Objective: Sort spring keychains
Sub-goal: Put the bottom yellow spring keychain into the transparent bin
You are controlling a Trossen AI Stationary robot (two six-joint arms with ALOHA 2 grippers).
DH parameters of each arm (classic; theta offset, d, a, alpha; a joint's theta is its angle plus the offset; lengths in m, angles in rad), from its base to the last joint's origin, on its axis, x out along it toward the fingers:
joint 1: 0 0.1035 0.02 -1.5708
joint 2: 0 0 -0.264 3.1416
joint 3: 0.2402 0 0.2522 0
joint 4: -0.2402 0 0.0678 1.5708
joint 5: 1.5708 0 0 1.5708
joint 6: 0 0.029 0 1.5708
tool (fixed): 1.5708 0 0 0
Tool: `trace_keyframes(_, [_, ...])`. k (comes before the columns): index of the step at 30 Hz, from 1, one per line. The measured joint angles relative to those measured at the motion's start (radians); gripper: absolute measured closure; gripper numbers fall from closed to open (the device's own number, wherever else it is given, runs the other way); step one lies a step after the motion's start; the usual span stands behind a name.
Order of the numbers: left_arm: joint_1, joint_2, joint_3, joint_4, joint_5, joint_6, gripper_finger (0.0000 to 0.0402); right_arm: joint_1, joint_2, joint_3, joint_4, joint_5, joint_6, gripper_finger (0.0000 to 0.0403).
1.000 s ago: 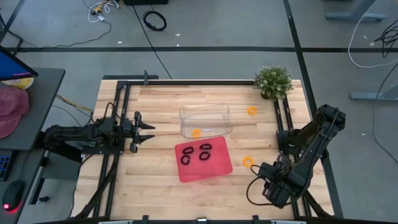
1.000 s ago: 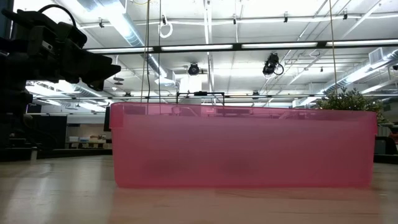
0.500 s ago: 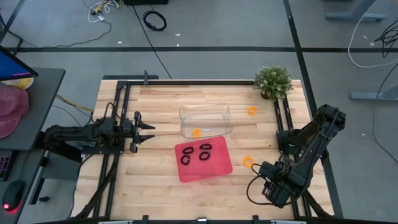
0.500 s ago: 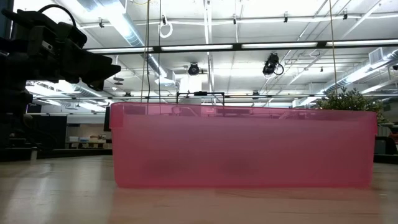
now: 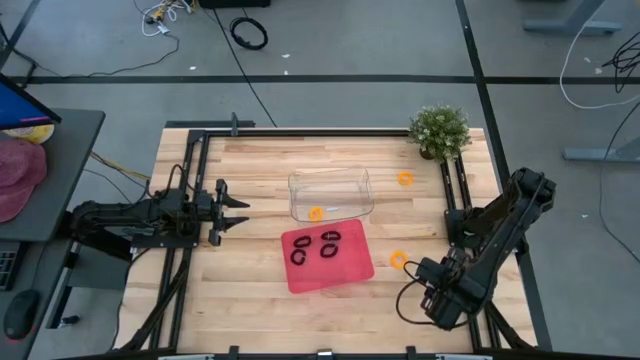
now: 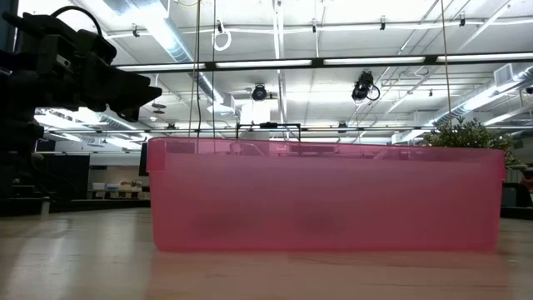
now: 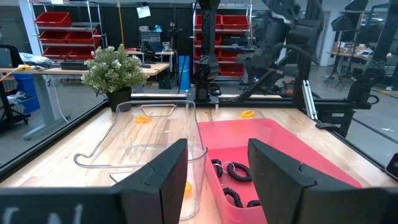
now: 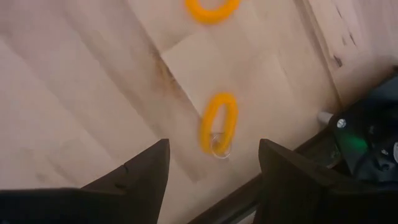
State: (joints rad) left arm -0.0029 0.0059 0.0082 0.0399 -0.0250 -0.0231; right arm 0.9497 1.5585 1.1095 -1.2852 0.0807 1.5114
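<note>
Pale wooden slats make up the table point(image 5: 250, 300), seen from above with a dark robot arm at each side. At the centre sits a red tray point(image 5: 350, 272) holding the black spring keychains point(image 5: 329, 250); four dark coils show in it from overhead. Touching the tray's far edge is a clear plastic bin point(image 5: 300, 186) with one orange spring keychain point(image 5: 316, 213) inside.

More orange keychains lie loose on the wood. One point(image 5: 405, 179) rests near a small potted plant point(image 5: 439, 131) at the far right corner. Another point(image 5: 399, 260) lies just right of the red tray, near the right gripper point(image 5: 424, 296).

The right gripper hangs low at the near right of the table, fingers point(image 8: 140, 177) spread apart and empty. Its wrist camera looks down on an orange coil point(image 8: 218, 124) lying on the wood between the fingers, and a second one point(image 8: 211, 9) beyond.

The left gripper point(image 5: 238, 213) waits at the table's left edge, pointing toward the bins, its fingers point(image 7: 163, 177) parted and holding nothing.
</note>
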Motion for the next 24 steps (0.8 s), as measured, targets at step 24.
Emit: trace_keyframes(24, [0.000,0.000,0.000,0.000,0.000,0.000,0.0229,-0.039,-0.006,-0.053,-0.052,0.061,-0.001,0.0154])
